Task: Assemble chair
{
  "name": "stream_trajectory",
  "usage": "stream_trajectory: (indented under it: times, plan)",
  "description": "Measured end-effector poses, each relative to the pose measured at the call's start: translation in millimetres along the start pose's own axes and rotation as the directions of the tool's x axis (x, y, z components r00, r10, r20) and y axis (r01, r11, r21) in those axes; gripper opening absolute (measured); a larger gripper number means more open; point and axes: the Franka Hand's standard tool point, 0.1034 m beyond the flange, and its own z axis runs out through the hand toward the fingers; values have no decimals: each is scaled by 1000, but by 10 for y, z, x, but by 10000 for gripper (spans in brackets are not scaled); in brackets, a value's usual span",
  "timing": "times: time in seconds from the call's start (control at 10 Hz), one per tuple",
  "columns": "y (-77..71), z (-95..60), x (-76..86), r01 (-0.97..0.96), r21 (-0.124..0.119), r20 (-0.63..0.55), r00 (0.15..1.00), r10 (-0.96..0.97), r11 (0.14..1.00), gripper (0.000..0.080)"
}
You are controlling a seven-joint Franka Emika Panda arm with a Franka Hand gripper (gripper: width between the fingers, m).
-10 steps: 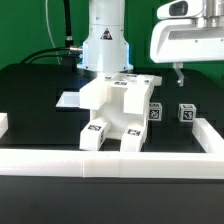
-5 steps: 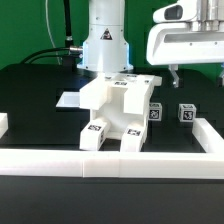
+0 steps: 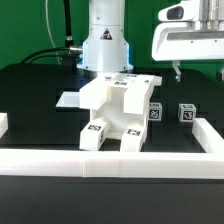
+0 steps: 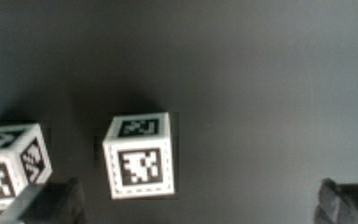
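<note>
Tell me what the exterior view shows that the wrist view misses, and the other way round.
Only the exterior view: the partly built chair, the marker board, the border wall and the arm's base. Only the wrist view: both fingertips spread wide with nothing between them. Both: the open gripper, two small tagged blocks standing apart from each other, and the dark table.

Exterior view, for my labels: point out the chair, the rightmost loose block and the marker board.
chair [image 3: 115, 105], exterior view, front face.
rightmost loose block [image 3: 185, 113], exterior view, tagged face.
marker board [image 3: 70, 99], exterior view, visible corner.
</note>
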Motion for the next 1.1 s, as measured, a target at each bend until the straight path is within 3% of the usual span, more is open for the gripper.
stream_trajectory:
  times: [0.4,0.5,0.9,1.1]
  plan:
    - [14,13,2,-2,-2,2,1000,2,1000,649]
    - [41,52,-110,-16,-11,16,1000,16,1000,649]
    - [291,158,-353,13,-33,20,1000,-12,999,649]
    - [532,142,-220,70,-42,16,997,-69,997,649]
